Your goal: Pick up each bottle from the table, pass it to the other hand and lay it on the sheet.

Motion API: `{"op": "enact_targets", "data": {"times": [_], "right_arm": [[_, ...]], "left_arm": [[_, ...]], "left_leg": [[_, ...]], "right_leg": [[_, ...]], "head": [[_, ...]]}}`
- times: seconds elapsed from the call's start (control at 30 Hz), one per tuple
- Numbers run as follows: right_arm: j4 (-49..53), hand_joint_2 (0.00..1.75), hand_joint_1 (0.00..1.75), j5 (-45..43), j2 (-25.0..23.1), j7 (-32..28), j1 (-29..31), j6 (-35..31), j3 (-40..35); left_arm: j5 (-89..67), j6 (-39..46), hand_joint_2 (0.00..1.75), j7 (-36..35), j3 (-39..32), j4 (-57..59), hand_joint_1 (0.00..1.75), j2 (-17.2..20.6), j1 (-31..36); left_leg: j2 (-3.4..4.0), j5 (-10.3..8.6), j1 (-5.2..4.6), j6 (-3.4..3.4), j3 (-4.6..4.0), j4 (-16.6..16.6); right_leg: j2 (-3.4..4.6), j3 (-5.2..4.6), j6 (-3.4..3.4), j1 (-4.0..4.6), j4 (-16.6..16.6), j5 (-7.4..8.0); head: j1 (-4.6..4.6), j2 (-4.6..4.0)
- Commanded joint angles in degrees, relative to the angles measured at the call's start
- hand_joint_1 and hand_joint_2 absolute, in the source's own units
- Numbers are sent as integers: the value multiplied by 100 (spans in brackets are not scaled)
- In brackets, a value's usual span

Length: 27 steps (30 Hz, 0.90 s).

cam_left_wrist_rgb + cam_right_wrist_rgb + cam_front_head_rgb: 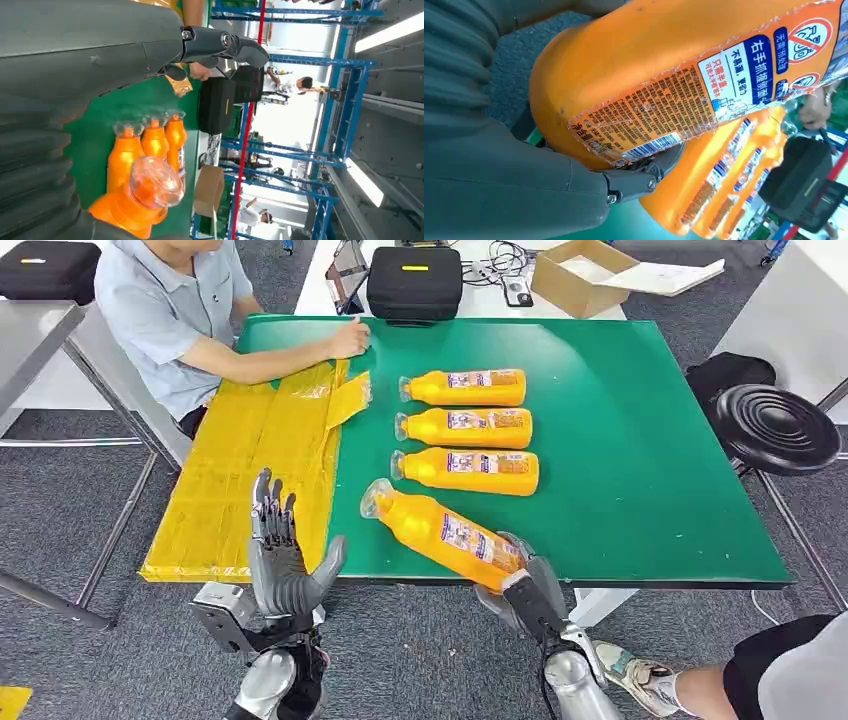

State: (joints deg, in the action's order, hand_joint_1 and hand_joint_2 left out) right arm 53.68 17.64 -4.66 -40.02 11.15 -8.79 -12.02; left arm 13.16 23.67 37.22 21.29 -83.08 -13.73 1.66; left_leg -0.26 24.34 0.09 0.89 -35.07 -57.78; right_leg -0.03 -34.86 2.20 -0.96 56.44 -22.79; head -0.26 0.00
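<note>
We note the right hand (522,585) gripping the base of the bottle (440,530) nearest the yellow sheet (250,480); the left hand (285,565), fingers spread, holds nothing beside that sheet.

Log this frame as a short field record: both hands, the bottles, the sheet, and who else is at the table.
right hand: grips the base of a tilted orange plastic bottle at the near table edge
left hand: raised, holds nothing, fingers apart
other bottles: three orange, lying in a row on the green table
yellow plastic sheet: on the table's left part, no bottle on it
person: seated at far left, hand on the sheet's edge
</note>
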Motion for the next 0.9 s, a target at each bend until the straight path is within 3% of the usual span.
{"op": "enact_targets", "data": {"times": [0.03,0.9], "right_arm": [[121,175,175,-25,-29,10,47,26,171],[121,175,175,-25,-29,10,47,26,171]], "left_arm": [[34,3,175,-19,-152,94,0,8,58],[34,3,175,-19,-152,94,0,8,58]], "left_leg": [[5,11,5,-8,21,1],[2,6,2,-5,10,2]], "right_leg": [[3,20,-12,6,-2,-9],[0,9,-8,3,-2,-6]], "head": [[-2,0],[0,0]]}}
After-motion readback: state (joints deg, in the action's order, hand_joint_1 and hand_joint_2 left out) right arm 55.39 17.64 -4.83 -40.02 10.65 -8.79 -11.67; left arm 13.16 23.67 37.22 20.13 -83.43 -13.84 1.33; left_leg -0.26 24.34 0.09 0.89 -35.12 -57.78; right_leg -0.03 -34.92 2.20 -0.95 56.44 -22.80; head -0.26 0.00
